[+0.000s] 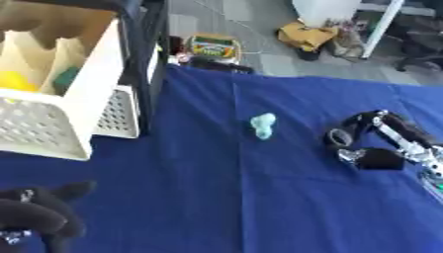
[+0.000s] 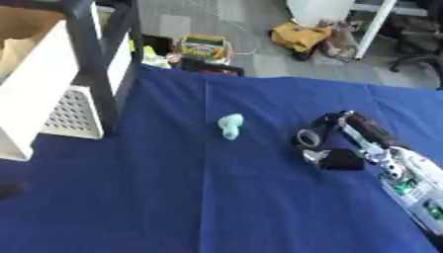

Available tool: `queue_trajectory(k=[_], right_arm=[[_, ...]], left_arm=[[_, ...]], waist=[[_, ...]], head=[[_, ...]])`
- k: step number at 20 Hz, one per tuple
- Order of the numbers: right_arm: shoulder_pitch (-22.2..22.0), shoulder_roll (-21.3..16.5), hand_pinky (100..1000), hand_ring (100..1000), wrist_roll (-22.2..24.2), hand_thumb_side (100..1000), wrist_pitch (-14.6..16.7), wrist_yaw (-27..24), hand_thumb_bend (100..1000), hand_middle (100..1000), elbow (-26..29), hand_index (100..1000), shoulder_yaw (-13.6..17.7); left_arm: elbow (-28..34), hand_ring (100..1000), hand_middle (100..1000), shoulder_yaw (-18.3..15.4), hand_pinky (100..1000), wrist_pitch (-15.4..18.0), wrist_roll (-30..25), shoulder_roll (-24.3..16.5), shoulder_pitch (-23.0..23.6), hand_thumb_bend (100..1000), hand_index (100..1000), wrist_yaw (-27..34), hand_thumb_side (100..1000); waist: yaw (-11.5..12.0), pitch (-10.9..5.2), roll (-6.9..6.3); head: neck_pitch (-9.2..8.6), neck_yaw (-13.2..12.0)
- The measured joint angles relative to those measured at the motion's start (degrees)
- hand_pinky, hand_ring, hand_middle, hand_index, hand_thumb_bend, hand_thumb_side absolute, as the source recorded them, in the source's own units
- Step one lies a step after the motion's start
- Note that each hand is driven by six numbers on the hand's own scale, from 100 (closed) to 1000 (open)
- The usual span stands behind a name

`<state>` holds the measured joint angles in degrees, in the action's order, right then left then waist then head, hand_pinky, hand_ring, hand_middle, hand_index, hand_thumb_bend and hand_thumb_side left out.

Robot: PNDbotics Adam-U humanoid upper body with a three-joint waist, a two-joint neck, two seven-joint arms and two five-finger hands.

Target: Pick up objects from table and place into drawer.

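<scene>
The reach is in hand: the right hand (image 2: 333, 141), fingers curled and empty, must go left to the teal object (image 1: 263, 125), then grasp.

The floor (image 1: 259, 29) was grey. A blue cloth covered the surface (image 1: 286, 197). A yellow bag (image 2: 298, 34) and a colourful box (image 2: 203, 47) lay beyond it.

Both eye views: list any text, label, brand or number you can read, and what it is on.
No text can be read.
Box on the floor beyond the table: colourful print, too blurred to read.
White drawer unit, blue cloth, pale teal object, right hand: no markings visible.
</scene>
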<state>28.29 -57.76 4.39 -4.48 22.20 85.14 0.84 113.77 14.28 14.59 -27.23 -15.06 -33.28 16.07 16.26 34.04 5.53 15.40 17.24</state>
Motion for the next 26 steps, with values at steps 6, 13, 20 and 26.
queue_trajectory(k=[6,13,20,26], right_arm=[[0.0,0.0,752,848,-0.1,617,-0.1,0.4,395,487,0.0,769,0.0],[0.0,0.0,752,851,0.5,599,-0.1,0.5,406,515,0.0,798,0.2],[-0.1,0.0,749,849,0.7,586,-0.1,1.4,409,472,0.0,792,0.4],[-0.1,0.0,744,839,0.8,583,-0.1,1.5,400,428,0.0,763,0.5]], left_arm=[[0.0,408,614,0.1,969,-0.2,-0.2,0.0,0.0,100,766,0.0,866],[0.0,409,614,0.1,970,-0.2,-0.4,0.0,0.0,100,765,-0.3,868],[0.0,409,615,0.4,972,-0.4,-0.7,0.5,0.1,100,765,-0.6,872],[0.0,413,616,0.4,975,-0.6,-0.9,0.5,0.4,100,765,-1.0,882]], waist=[[0.0,0.11,0.11],[-0.1,0.11,0.06],[-0.1,0.25,0.06],[-0.1,0.36,0.07]], head=[[-0.39,0.0],[-0.39,0.0],[-0.4,0.1],[-0.41,0.4]])
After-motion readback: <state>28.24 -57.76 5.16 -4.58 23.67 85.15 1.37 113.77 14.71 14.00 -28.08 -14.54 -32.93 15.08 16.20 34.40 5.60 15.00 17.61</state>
